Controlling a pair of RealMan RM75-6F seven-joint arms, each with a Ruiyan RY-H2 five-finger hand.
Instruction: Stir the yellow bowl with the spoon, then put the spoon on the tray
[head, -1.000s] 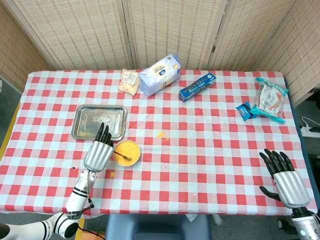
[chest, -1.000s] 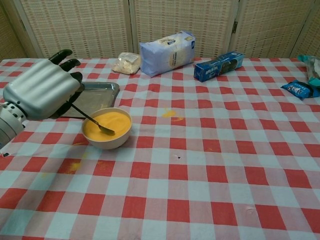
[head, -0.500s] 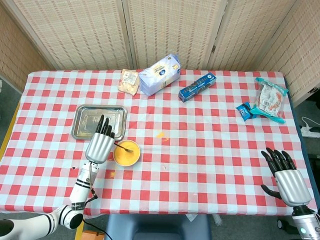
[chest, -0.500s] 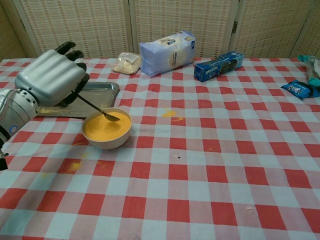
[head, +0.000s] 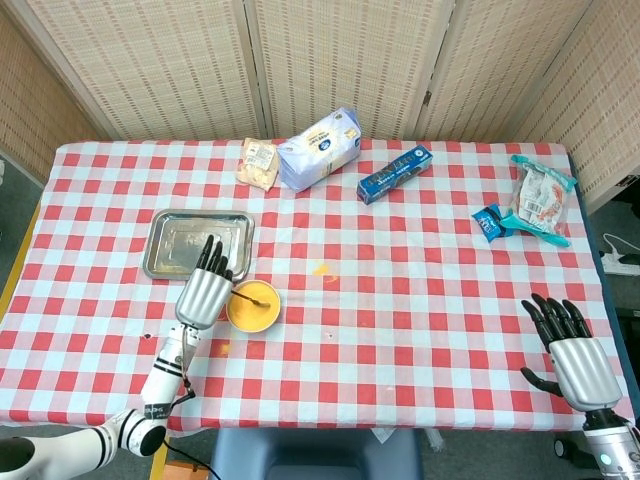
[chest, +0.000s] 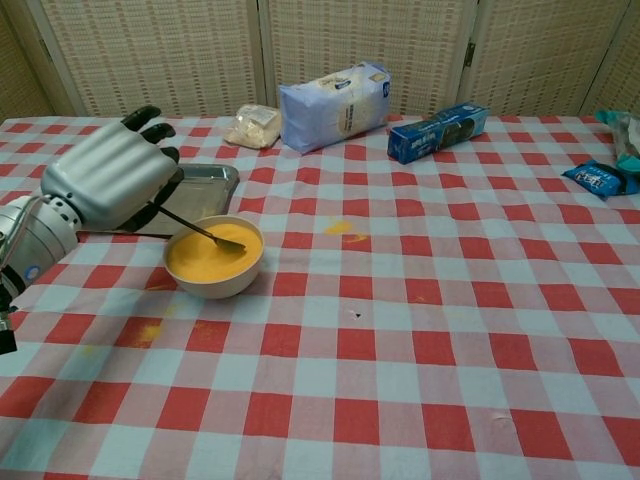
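The yellow bowl (head: 253, 306) (chest: 214, 257) sits on the checked cloth just in front of the metal tray (head: 197, 243) (chest: 203, 186). My left hand (head: 204, 293) (chest: 112, 179) hovers at the bowl's left side and grips the handle of the spoon (chest: 200, 230) (head: 248, 297). The spoon slants down to the right, its tip resting in the yellow contents. My right hand (head: 572, 357) hovers at the front right corner of the table, fingers spread, holding nothing; the chest view does not show it.
Along the far side lie a small snack bag (head: 258, 163), a blue-white bag (head: 319, 148) and a blue box (head: 394, 172). Blue and teal packets (head: 530, 204) sit at the right edge. Yellow specks mark the cloth (head: 321, 269).
The left hand swept the spoon around inside the bowl, its tip moving from the near left towards the right side. The right hand drifted slightly.
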